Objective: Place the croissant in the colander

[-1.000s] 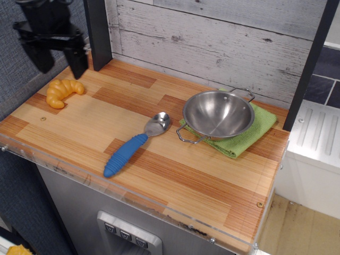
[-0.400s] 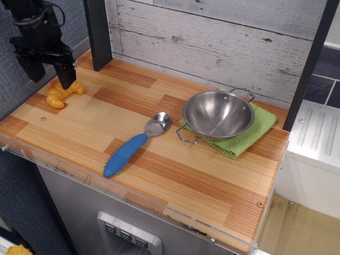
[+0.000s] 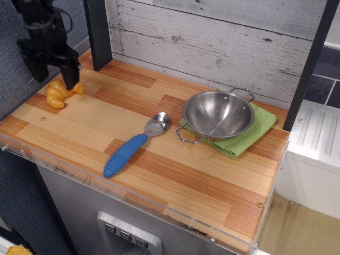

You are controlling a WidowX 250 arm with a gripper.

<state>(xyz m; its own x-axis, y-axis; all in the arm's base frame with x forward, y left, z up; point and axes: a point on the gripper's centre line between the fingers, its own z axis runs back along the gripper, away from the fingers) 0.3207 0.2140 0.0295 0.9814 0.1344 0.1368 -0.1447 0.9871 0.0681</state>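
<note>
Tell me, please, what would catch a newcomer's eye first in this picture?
Probably the black gripper at the far left, its jaws apart and straddling the orange croissant on the wooden counter. Next, the shiny colander on a green cloth at the right. Between them lies a blue-handled spoon, pointing towards the colander.

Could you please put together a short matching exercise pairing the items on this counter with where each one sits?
Things:
1. croissant
2. colander
3. spoon
4. gripper

Places:
A. resting on the green cloth
B. middle of the wooden counter
C. far left corner of the counter
D. jaws apart, directly over the croissant

Pairs: 1-C, 2-A, 3-B, 4-D
</note>
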